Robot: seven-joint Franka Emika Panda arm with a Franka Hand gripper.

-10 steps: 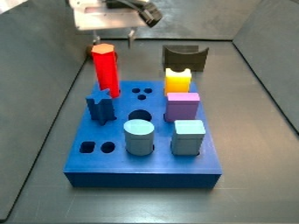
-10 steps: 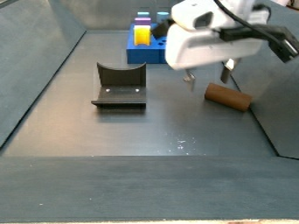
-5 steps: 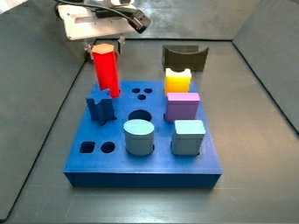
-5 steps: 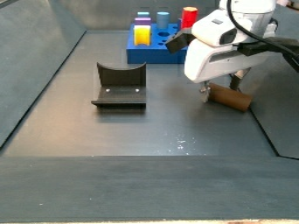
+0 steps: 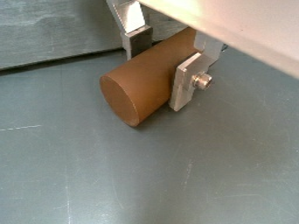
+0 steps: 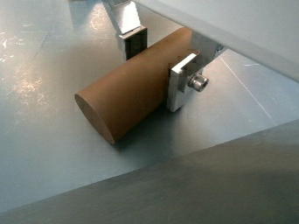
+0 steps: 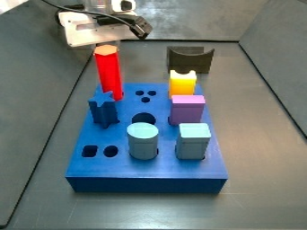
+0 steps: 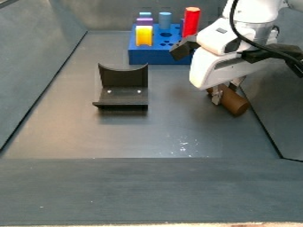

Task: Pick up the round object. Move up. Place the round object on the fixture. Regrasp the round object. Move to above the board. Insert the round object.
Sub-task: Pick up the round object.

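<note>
Round object [image 5: 146, 86] lying flat on floor, well clear of fixture [image 8: 120, 86] and board [image 8: 159, 49]. Gripper [image 6: 158, 59] straddling it, 2 fingers flanking, not visibly clamped (contact unclear). Risk: rolls away or skews if closed off-centre.

A red hexagonal peg [image 7: 108, 70] is seen standing upright at a far corner of the board [image 7: 114, 171], the tallest piece on it. Just in front of it a dark blue star-shaped peg [image 7: 103, 106] is set. Along the opposite edge a yellow arch-shaped block [image 7: 182, 83], a purple block [image 7: 186, 110] and a pale grey-blue square block [image 7: 195, 140] are lined up. A light-blue cylinder [image 7: 143, 141] is placed beside the square block. The grey table [image 8: 71, 133] is enclosed by grey walls [image 7: 48, 54]; small pale scratches [image 8: 183, 144] are marked on it. The gripper [image 8: 229, 96] is held low beside the board, closed around the round object [image 5: 146, 83].
</note>
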